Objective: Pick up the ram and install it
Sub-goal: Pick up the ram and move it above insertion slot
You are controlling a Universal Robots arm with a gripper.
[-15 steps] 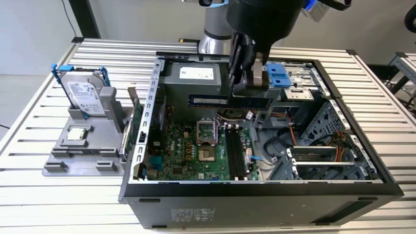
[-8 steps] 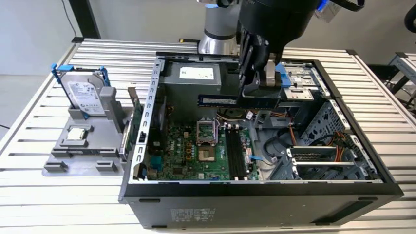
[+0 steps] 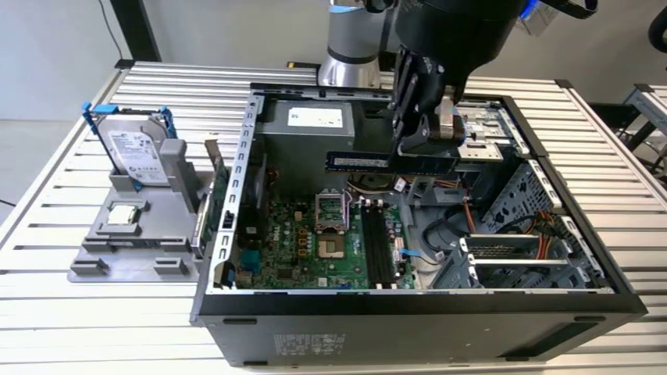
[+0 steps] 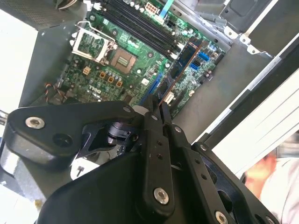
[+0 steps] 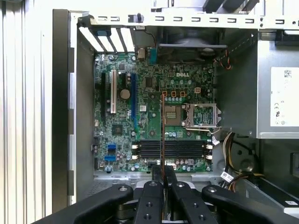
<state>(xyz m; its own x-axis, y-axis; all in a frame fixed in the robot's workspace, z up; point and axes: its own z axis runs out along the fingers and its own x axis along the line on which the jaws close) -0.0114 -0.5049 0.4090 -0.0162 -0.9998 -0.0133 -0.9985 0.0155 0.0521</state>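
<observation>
Evidently mid-carry, the gripper [image 3: 422,148] is clamped on the ram [image 3: 391,162] above the open case [image 3: 417,320], crosswise to the black motherboard slots [image 3: 377,250] at its six o'clock, so seating likely calls for turning it parallel.

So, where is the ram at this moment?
In the exterior view the ram sits in the gripper, above the motherboard of the open computer case.

My gripper [image 3: 423,145] pinches the ram [image 3: 365,162], held level above the open case [image 3: 417,328], over the motherboard [image 3: 302,250]. Hard drive [image 3: 136,148] upright on grey stand [image 3: 125,234], exterior view's left.
</observation>
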